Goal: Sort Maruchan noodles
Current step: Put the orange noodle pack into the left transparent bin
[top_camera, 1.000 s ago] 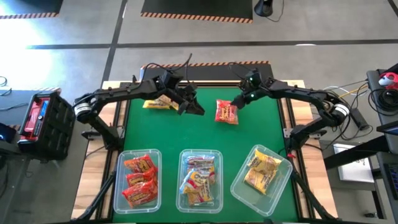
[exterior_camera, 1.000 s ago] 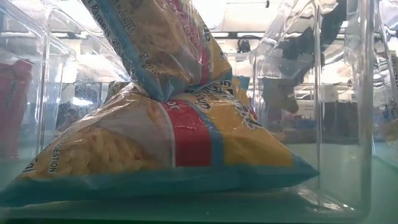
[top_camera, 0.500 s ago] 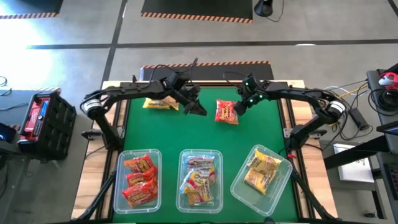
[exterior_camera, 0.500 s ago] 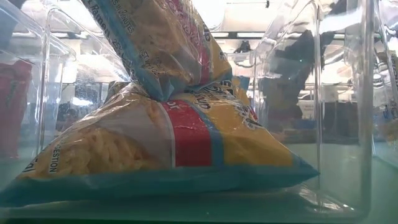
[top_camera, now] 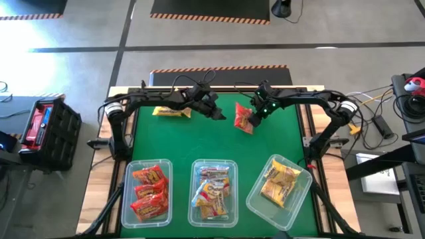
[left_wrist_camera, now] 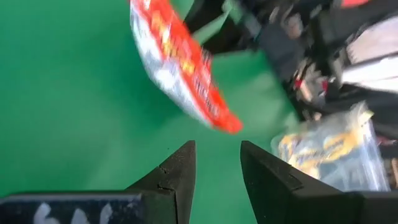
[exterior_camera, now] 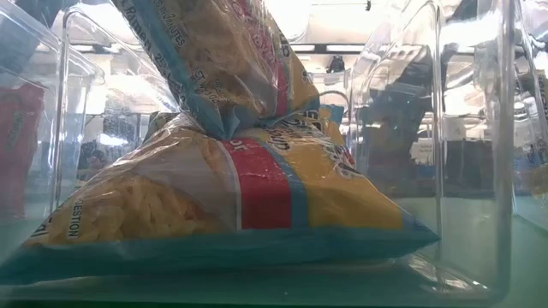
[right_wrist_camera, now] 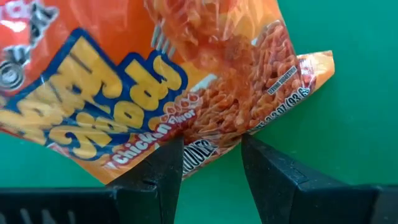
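My right gripper (top_camera: 251, 118) is pinching one edge of a red-orange noodle packet (top_camera: 242, 118) and holding it over the middle of the green table (top_camera: 279, 136). Right wrist view: the packet (right_wrist_camera: 155, 81) is filling the frame, its crinkled wrapper showing blue and yellow lettering, the word "Chicken" and the curly noodle block through the plastic; my two dark fingers (right_wrist_camera: 155, 168) are closing on its lower edge. My left gripper (top_camera: 219, 114) is hovering just beside the packet, holding nothing. Left wrist view: its fingers (left_wrist_camera: 177, 171) are standing narrowly apart with only green cloth between them, and the packet (left_wrist_camera: 183, 68) is hanging tilted ahead of them.

High view: a yellow packet (top_camera: 171, 112) is lying flat near the far left of the table, and three clear tubs are sitting along the near edge, the left tub (top_camera: 127, 199) holding red-orange packets, the middle tub (top_camera: 196, 199) yellow-pink ones, and the right tub (top_camera: 299, 186), turned askew, yellow ones. Low view: two yellow packets with a red band (exterior_camera: 257, 184) are pressing against a clear tub wall (exterior_camera: 437, 154); a dark gripper is appearing blurred through the wall.
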You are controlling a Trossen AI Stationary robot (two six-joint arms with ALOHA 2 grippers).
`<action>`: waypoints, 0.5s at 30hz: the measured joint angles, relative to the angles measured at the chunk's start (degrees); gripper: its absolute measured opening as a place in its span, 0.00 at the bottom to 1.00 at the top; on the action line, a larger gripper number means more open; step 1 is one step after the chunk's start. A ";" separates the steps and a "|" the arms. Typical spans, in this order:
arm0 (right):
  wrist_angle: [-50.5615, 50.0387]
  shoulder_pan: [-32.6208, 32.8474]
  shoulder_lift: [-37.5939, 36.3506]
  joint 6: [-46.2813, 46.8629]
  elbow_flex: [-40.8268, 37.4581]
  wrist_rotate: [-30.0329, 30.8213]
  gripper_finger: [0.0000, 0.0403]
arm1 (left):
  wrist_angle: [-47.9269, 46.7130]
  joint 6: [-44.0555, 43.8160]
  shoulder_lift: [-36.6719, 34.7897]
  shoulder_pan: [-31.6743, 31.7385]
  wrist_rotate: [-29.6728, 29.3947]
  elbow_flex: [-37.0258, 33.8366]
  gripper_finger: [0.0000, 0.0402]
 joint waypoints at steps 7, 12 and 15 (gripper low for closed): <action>4.40 0.17 1.99 0.49 0.03 -0.30 0.38 | 5.35 -5.00 2.23 -0.02 -4.25 0.00 0.27; 6.95 0.54 2.56 1.56 0.01 0.07 0.38 | 8.32 -7.64 4.07 -0.20 -4.26 0.00 0.27; 7.43 0.89 2.86 1.58 0.01 0.24 0.38 | 9.27 -7.33 4.18 -0.18 -4.24 -0.01 0.27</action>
